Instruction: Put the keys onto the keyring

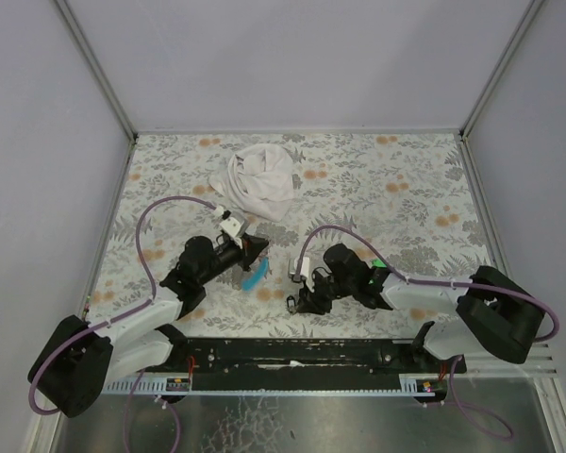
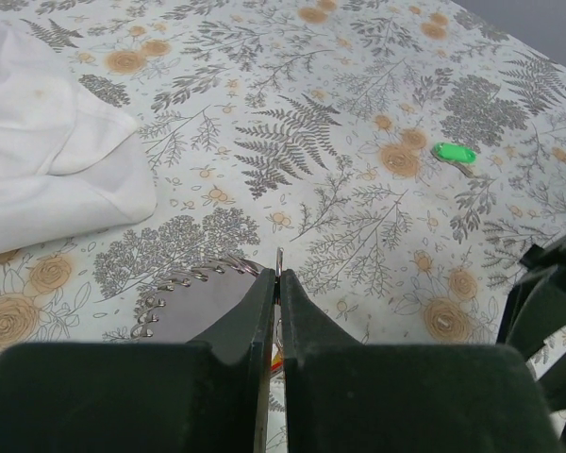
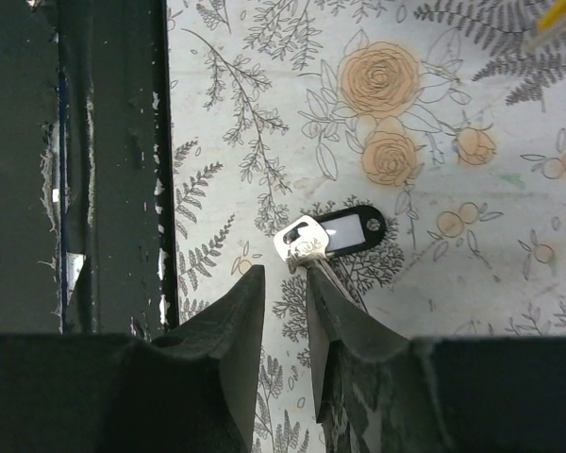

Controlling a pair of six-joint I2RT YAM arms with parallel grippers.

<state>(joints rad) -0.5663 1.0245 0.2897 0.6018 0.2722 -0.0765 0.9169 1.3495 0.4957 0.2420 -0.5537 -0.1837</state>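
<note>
My left gripper [image 2: 279,276] is shut on the keyring [image 2: 279,259], whose thin metal edge sticks up between the fingertips. The ring's grey strap [image 2: 200,300] lies just left of the fingers, and its light-blue piece [image 1: 255,279] hangs below the left gripper [image 1: 253,249]. A sliver of red and yellow shows low in the slit between the jaws. A green key [image 2: 453,152] [image 1: 378,264] lies apart on the table. My right gripper [image 3: 285,276] is open, low over the table. A silver key [image 3: 305,242] with a black tag [image 3: 355,228] lies at its right fingertip, the blade running under that finger.
A white cloth [image 1: 260,180] [image 2: 47,151] is bunched at the back of the floral tabletop [image 1: 406,189]. The black base rail [image 3: 104,160] runs close to the near side of the right gripper. A yellow object [image 3: 561,14] shows at the top right edge of the right wrist view.
</note>
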